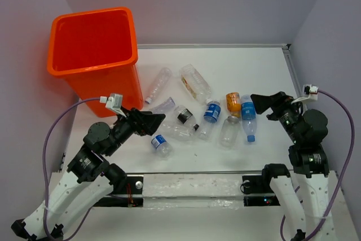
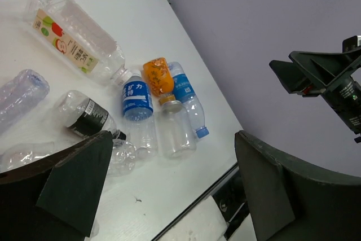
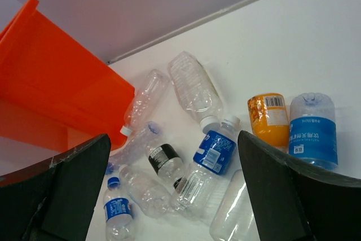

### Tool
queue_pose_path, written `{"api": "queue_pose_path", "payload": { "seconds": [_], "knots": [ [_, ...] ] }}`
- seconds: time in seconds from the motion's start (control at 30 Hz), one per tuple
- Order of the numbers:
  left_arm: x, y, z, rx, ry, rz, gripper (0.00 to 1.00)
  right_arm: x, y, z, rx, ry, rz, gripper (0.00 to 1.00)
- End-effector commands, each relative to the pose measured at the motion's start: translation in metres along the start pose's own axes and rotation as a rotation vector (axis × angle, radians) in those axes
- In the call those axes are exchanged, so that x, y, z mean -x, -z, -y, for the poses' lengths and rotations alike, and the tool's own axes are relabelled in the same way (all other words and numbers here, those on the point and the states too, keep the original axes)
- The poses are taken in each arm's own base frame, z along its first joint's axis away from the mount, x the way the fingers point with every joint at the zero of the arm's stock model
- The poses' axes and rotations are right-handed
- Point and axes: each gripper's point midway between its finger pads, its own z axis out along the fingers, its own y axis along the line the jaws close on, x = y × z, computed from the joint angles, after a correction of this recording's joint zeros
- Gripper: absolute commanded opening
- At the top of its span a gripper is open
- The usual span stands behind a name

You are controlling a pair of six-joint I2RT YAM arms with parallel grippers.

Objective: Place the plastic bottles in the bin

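Here, left tool (image 1: 158, 122) spread wide, empty, right tool (image 1: 260, 103) likewise, plastic bottles (image 1: 212, 111) scattered on table (image 1: 254, 66) beside orange bin (image 1: 101, 77).

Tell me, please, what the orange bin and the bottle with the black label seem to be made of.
The bin: probably moulded plastic, uniform bright orange, smooth, with a rolled rim. The bottle with the black label: thin clear plastic, glossy; the white table shows through its dented wall.
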Motion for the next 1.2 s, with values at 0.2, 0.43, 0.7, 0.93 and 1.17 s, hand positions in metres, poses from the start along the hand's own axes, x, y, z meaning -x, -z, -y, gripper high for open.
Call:
{"api": "queue_pose_path", "payload": {
  "seconds": [0.2, 0.43, 0.7, 0.93, 1.17],
  "knots": [
    [-0.047, 0.002, -0.043, 0.251, 0.141, -0.205, 0.93, -0.024, -0.007, 0.014, -0.018, -0.033, -0.071, 1.00],
    [-0.093, 0.016, -0.093, 0.556, 0.178, -0.399, 0.92, -0.049, -0.015, 0.019, 0.008, -0.085, -0.155, 1.00],
    [-0.110, 0.031, -0.138, 0.767, 0.203, -0.358, 0.93, -0.061, -0.018, 0.027, -0.006, -0.082, -0.183, 1.00],
    [-0.116, 0.016, -0.162, 0.858, 0.196, -0.317, 0.93, -0.065, -0.019, 0.020, 0.046, -0.096, -0.196, 1.00],
    [-0.139, 0.007, -0.185, 0.894, 0.196, -0.319, 0.92, -0.073, -0.018, 0.024, 0.048, -0.096, -0.201, 1.00]
  ]
}}
